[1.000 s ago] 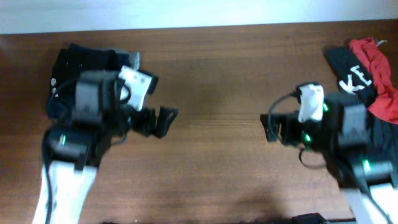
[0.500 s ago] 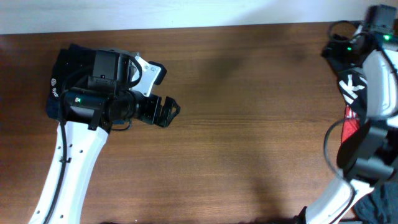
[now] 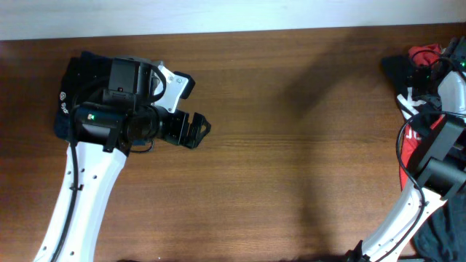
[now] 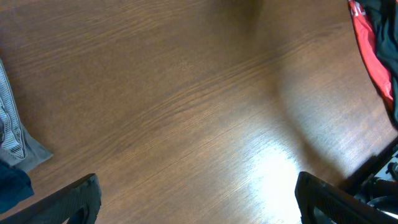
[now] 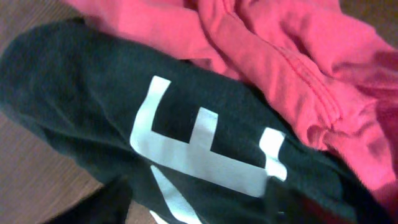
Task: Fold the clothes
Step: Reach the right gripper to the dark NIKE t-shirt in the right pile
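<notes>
Shift of right gripper (image 5: 196,208) from frame centre to upper right, onto soft black garment with white block letters (image 5: 93,106), pinch impossible to tell; left gripper (image 3: 193,131) spread wide; pick-up likely next.

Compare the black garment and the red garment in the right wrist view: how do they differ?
The black garment carries big white block letters; the red garment shows no print here. The black garment lies fairly smooth, while the red garment is bunched into folds. The black garment fills the lower left, the red garment the upper right. Both are soft fabric, touching in one pile.
</notes>
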